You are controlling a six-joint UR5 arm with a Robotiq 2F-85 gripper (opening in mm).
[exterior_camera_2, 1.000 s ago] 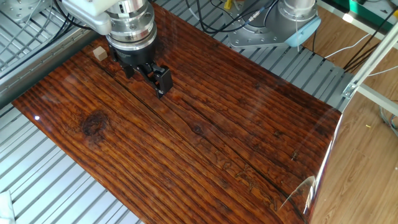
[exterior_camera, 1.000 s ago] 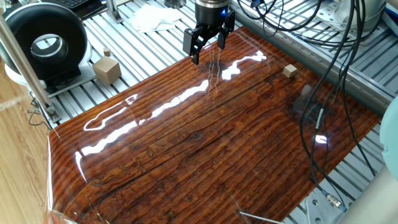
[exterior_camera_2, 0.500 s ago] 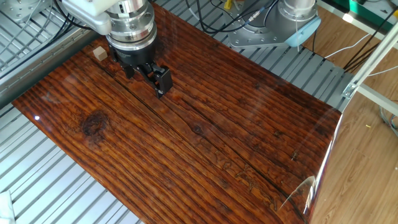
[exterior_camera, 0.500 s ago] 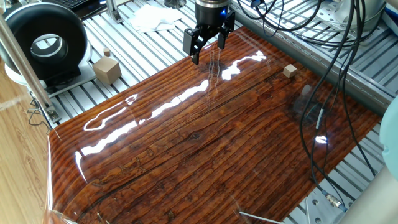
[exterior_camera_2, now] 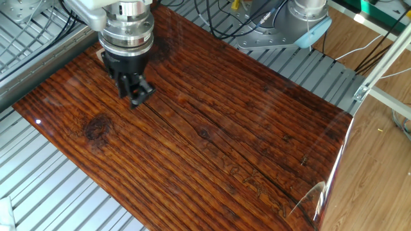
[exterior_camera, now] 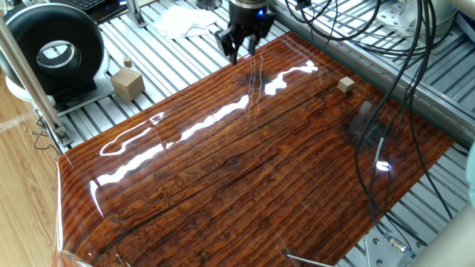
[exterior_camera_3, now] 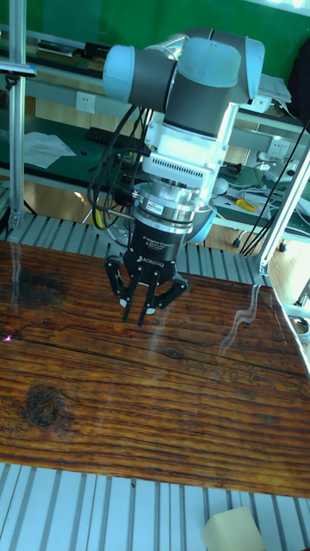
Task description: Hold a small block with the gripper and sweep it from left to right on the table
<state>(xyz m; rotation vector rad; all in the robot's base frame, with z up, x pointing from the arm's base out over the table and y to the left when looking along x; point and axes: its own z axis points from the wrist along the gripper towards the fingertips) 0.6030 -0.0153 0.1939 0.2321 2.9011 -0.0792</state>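
The small block (exterior_camera: 346, 84), a tiny pale tan cube, lies alone on the glossy reddish-brown table (exterior_camera: 245, 170) near its far right edge. My black gripper (exterior_camera: 239, 50) hangs over the table's far edge, well left of the block and not touching it. Its fingers are apart with nothing between them. In the other fixed view the gripper (exterior_camera_2: 133, 95) hovers well above the table (exterior_camera_2: 231, 135), and the arm's wrist hides the block. The tall fixed view shows the gripper (exterior_camera_3: 138, 317) pointing straight down over the table (exterior_camera_3: 164, 396), with no small block in sight.
A larger tan cube with a separate tiny cube behind it sits on the slatted aluminium frame left of the table, beside a black round fan (exterior_camera: 53, 52). Black cables (exterior_camera: 386, 111) hang over the table's right side. A white cloth (exterior_camera: 182, 21) lies behind the gripper.
The gripper has turned about its wrist and shifted a little toward the table's far edge, covering the block in the other fixed view. The block has not moved.
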